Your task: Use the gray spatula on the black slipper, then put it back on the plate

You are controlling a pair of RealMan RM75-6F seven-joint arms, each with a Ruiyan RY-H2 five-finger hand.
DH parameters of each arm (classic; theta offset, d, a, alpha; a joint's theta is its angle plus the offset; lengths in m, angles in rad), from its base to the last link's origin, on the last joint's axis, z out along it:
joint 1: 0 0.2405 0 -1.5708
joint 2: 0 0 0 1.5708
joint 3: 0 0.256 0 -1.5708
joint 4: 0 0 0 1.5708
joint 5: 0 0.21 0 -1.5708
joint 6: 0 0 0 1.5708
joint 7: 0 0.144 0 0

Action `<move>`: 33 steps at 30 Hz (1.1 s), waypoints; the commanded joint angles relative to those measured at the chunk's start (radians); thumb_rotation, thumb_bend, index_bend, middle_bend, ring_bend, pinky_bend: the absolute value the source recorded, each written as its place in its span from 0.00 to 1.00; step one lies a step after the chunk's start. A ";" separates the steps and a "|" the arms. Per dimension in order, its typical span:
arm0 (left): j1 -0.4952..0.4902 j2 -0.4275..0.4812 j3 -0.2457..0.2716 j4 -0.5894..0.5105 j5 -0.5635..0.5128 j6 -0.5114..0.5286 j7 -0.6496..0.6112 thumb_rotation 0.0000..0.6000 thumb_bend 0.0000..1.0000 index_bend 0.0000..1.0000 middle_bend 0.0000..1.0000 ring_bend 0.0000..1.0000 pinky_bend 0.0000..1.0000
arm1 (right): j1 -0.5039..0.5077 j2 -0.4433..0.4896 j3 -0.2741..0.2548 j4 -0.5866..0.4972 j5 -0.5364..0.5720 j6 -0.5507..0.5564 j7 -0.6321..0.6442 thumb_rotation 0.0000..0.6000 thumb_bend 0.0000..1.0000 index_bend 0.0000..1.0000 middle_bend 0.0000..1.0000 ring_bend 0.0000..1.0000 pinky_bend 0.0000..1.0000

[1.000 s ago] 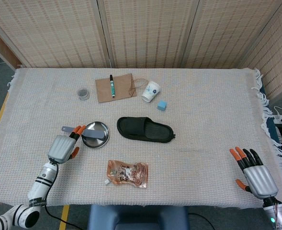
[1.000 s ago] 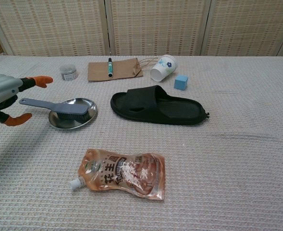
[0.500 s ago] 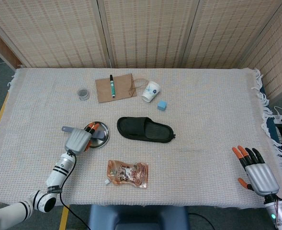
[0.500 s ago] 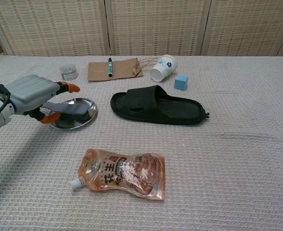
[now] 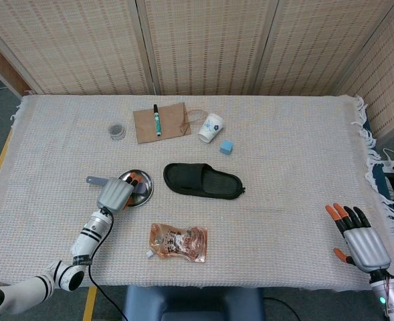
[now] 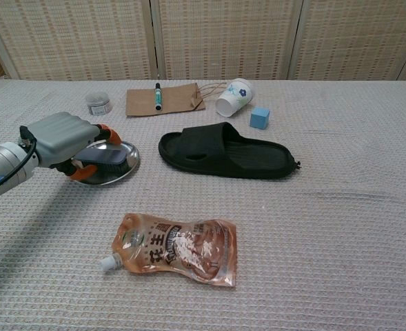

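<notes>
Although the left hand sits over the gray spatula in the head view, its fingers reach onto the plate and I cannot tell from here whether they have closed on the handle; only the handle's outer end shows beyond the knuckles. The black slipper lies just right of the plate, apart from it. The right hand hovers near the table's right edge, fingers spread, holding nothing.

In the chest view, the left hand is curled about the spatula's handle, thumb below and fingers above, with the brush-like head lying in the plate. Whether the grip is firm cannot be confirmed.

Risks, as judged: a shallow hold near the head could let the spatula pivot or drop when lifted; fingers hooked over the plate rim could drag or tip the plate; a low carry might snag the slipper's edge.
</notes>
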 commanded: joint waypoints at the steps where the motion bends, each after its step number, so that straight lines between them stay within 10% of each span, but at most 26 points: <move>1: -0.005 -0.005 0.003 0.011 -0.003 -0.002 -0.007 1.00 0.42 0.24 0.26 0.87 1.00 | 0.000 0.000 0.000 -0.001 0.001 -0.001 -0.001 1.00 0.14 0.00 0.00 0.00 0.00; 33: -0.014 -0.017 0.036 0.063 0.007 0.046 -0.039 1.00 0.43 0.47 0.56 0.87 1.00 | 0.007 -0.002 -0.002 0.001 0.017 -0.020 -0.005 1.00 0.14 0.00 0.00 0.00 0.00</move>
